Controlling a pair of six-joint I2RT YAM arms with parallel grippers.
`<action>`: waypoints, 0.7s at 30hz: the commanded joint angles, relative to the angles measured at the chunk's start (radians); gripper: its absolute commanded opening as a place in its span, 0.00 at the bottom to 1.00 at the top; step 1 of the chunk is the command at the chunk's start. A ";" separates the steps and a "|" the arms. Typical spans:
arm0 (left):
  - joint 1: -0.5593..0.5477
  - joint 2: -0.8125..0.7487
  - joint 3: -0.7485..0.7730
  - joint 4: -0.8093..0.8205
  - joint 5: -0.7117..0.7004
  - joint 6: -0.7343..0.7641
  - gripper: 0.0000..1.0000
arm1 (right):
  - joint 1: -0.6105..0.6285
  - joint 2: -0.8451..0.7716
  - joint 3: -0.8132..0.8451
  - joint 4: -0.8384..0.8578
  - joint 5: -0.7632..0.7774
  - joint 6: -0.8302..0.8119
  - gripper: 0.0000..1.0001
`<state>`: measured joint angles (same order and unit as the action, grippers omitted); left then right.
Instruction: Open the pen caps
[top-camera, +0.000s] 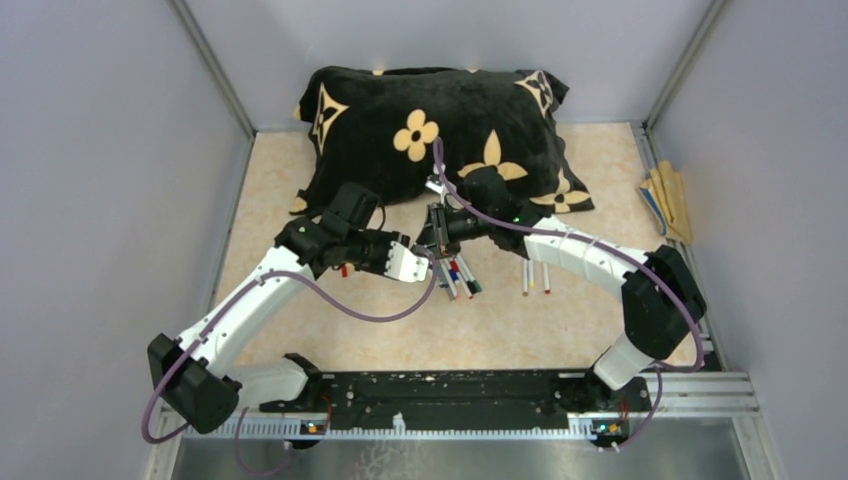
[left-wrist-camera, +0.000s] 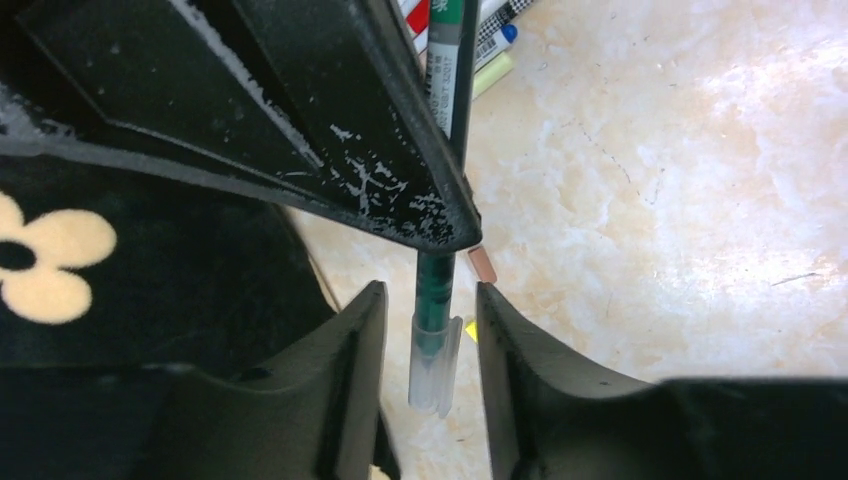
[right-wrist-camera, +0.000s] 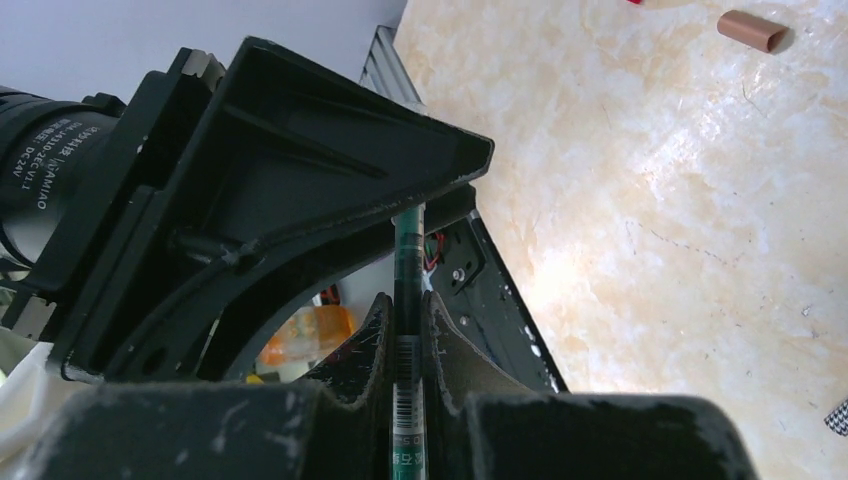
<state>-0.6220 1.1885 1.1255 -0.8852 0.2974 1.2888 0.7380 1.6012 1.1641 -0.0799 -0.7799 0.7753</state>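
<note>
My left pincer (left-wrist-camera: 430, 298) stands released, its matte black fingers (left-wrist-camera: 340, 380) flanking but not touching the clear plastic cap (left-wrist-camera: 436, 365) on the slim green pen (left-wrist-camera: 436, 285). To its right, my right pincer (right-wrist-camera: 405, 302) is clenched on that pen's barrel, above the glossy beige marbled table (right-wrist-camera: 650, 200)

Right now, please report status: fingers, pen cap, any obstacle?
Right fingers shut on green pen. Left fingers open around clear cap, cap on pen. Nothing blocking.
</note>
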 joint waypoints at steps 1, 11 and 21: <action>-0.006 0.019 0.027 -0.054 0.053 0.022 0.38 | 0.009 -0.011 -0.018 0.072 -0.016 0.018 0.00; -0.005 -0.018 -0.054 -0.011 -0.108 0.079 0.00 | 0.008 -0.030 -0.043 0.016 0.005 -0.037 0.00; 0.030 0.003 -0.089 0.008 -0.186 0.123 0.00 | -0.021 -0.172 -0.173 -0.064 0.099 -0.130 0.00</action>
<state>-0.6437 1.1767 1.0550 -0.8242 0.2493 1.3697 0.7429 1.5558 1.0710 -0.0299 -0.7025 0.7124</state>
